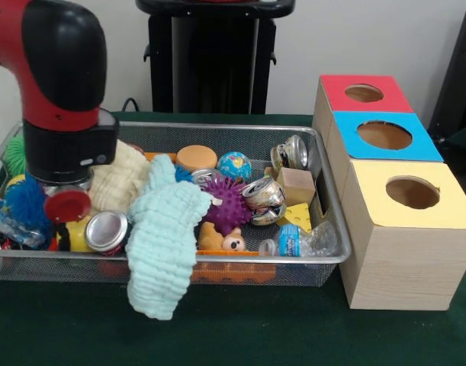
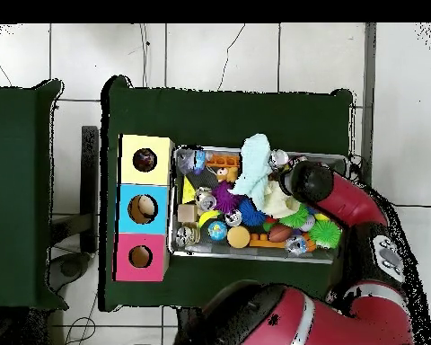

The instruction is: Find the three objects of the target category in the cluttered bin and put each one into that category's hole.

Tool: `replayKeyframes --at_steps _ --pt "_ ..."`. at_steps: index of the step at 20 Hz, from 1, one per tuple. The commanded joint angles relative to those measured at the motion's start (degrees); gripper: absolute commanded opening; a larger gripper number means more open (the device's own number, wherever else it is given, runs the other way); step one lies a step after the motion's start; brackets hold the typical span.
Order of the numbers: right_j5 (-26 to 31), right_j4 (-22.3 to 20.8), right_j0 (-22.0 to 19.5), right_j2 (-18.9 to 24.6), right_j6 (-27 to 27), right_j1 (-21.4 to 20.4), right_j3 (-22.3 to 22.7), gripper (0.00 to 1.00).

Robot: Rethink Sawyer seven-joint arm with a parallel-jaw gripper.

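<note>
Even indoor light, soft shadows, glare on crushed cans [image 1: 265, 197], slightly soft focus

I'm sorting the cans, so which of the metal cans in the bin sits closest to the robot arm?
The silver can at the bin's front, beside the yellow object and just below the arm. The other cans lie past the mint cloth, toward the boxes.

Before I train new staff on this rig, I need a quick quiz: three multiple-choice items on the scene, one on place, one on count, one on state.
1. Where does the mint cloth lie?
A. over the bin's front rim
B. on the boxes
C. on the floor

2. How many holed boxes stand beside the bin?
A. two
B. three
C. four

3. The plastic bottle is
A. upright
B. on its side
C. in a hole

Answers:
1 A, it hangs outside the mesh.
2 B, red, blue, yellow.
3 B, it lies flat.
</note>
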Motion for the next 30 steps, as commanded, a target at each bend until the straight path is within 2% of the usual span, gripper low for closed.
replayKeyframes --at_steps 1,5,9,12,15,19,24,30 --pt "0.1 10.7 6.9 -7.2 25.2 8.7 -4.6 1.00" --pt "3.4 16.0 11.0 -12.5 28.9 10.8 -5.5 1.00" --pt "2.5 17.9 10.6 -12.5 27.2 10.8 -4.2 1.00" --pt "4.7 17.0 9.0 -12.0 23.4 7.4 -2.5 1.00" --pt "10.1 15.3 6.9 -12.3 18.8 0.4 0.2 1.00" --pt "13.5 14.3 4.4 -10.8 15.2 -3.4 0.9 1.00" --pt "16.6 13.9 2.4 -8.9 13.6 -5.5 0.8 1.00" --pt "15.6 13.1 1.4 -7.4 13.4 -5.4 1.0 1.00"
